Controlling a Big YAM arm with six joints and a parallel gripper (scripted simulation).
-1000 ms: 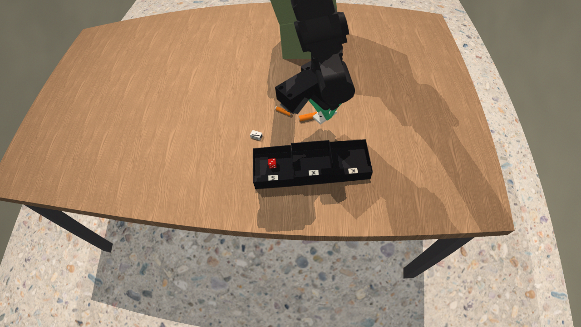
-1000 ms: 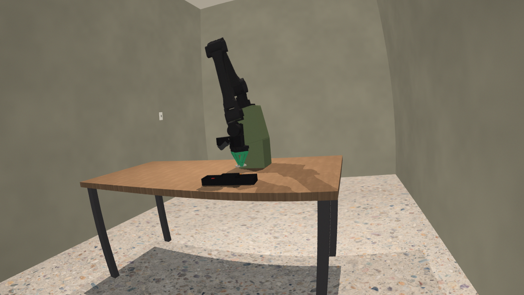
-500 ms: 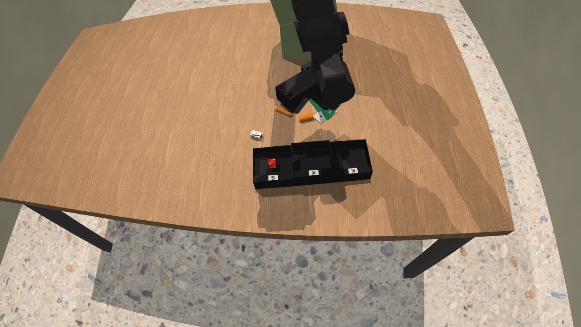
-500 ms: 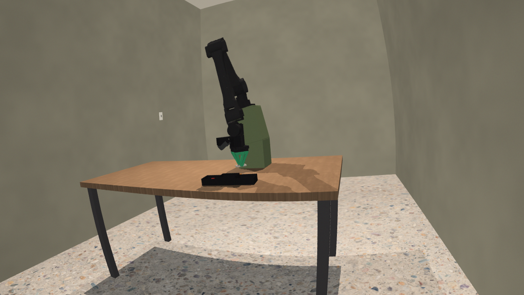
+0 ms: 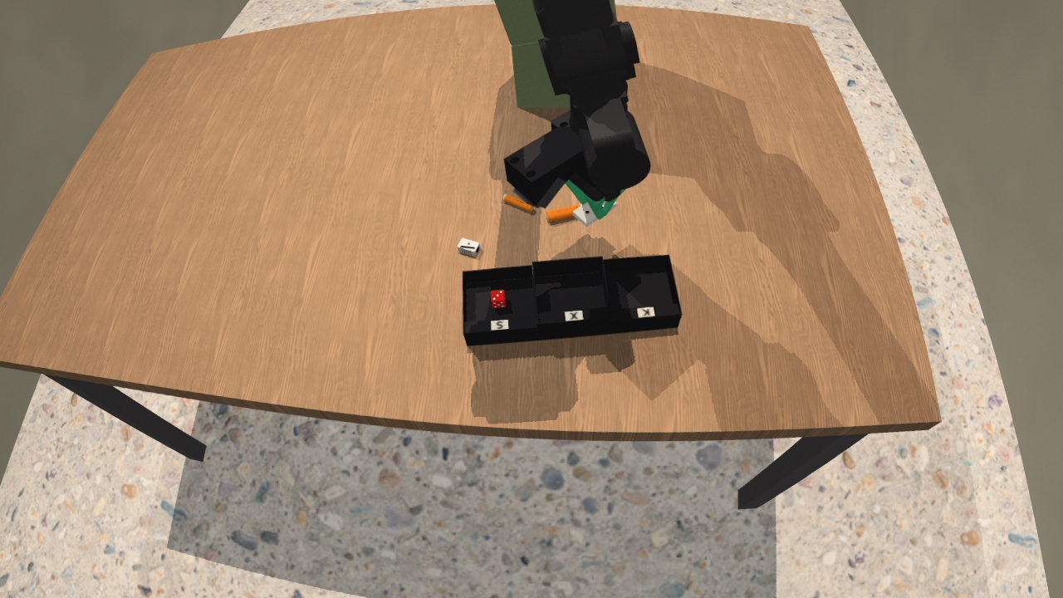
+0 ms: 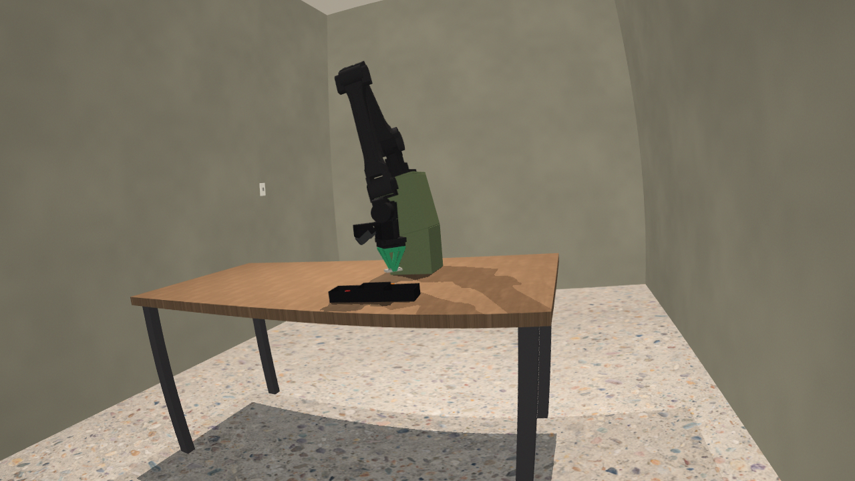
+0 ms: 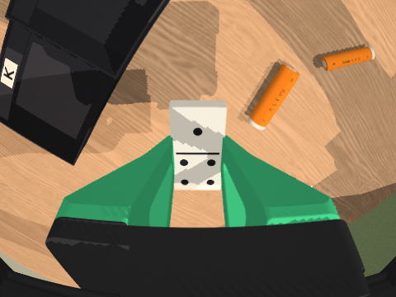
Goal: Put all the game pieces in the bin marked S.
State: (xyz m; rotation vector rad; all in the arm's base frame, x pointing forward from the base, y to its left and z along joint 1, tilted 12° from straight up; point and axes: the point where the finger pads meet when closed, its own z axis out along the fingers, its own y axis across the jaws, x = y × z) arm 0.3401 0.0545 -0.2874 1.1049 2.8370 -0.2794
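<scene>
Top: the jaws [image 5: 599, 211] [image 6: 393, 270] are above the tabletop [image 5: 297, 223] [image 6: 268, 286] [image 7: 247, 25]. A red die [image 5: 497, 299] [image 6: 347, 290] is in bin S [image 5: 501, 335]; a white sharpener [image 5: 467, 247] is nearby.

Exterior: the jaws are behind the bins [image 6: 375, 294] [image 7: 96, 120].

Wrist: the jaws grip a domino [image 5: 585, 214] [image 7: 198, 142] by its sides; two orange batteries lie apart.

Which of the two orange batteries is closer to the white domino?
The fatter orange battery: it lies right by the domino, while the thinner orange battery lies farther off.
</scene>
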